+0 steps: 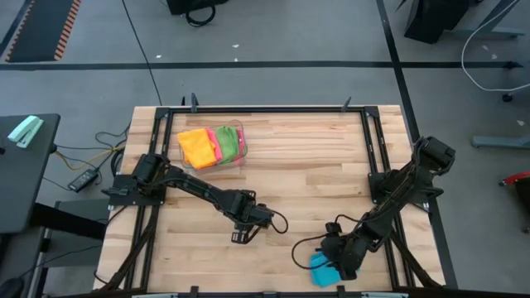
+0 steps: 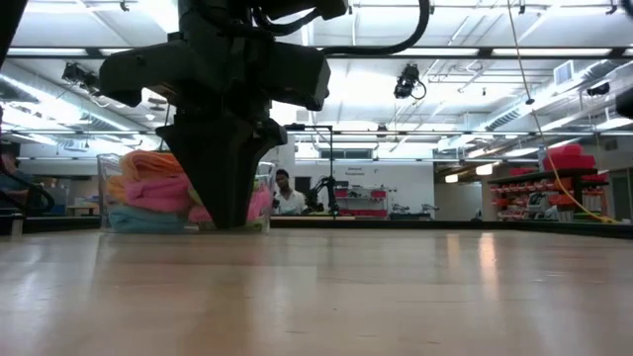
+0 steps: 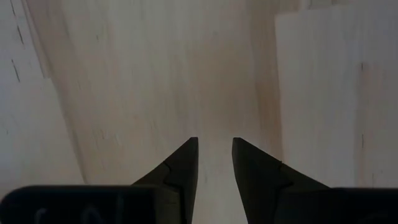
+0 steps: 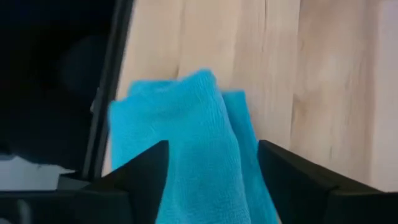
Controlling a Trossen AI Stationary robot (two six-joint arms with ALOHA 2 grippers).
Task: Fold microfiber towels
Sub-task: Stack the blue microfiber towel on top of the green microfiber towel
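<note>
A blue microfiber towel (image 1: 321,269) lies folded on the wood near the table's front edge, right of the middle. My right gripper (image 1: 341,263) hangs slanting over it. In the right wrist view the towel (image 4: 193,143) runs as a raised fold between the open fingers of that gripper (image 4: 214,162). My left gripper (image 1: 240,237) points down over bare wood near the table's middle. Its fingers (image 3: 215,146) stand a narrow gap apart with nothing between them. Orange (image 1: 196,147), pink (image 1: 213,145) and green (image 1: 228,142) towels lie in the bin. My right gripper has its open fingers on either side of the blue towel's raised fold (image 4: 205,180), coming slanting from above. Whether a finger (image 4: 146,171) touches the cloth, I cannot tell. The towel's far end (image 4: 180,93) rests on the table.
The clear plastic bin (image 1: 242,132) with the coloured towels stands at the far left and shows behind my left arm in the low view (image 2: 111,203). A black frame rail (image 4: 109,93) runs along the table's edge beside the blue towel. Bare wood lies across the middle and the far right.
</note>
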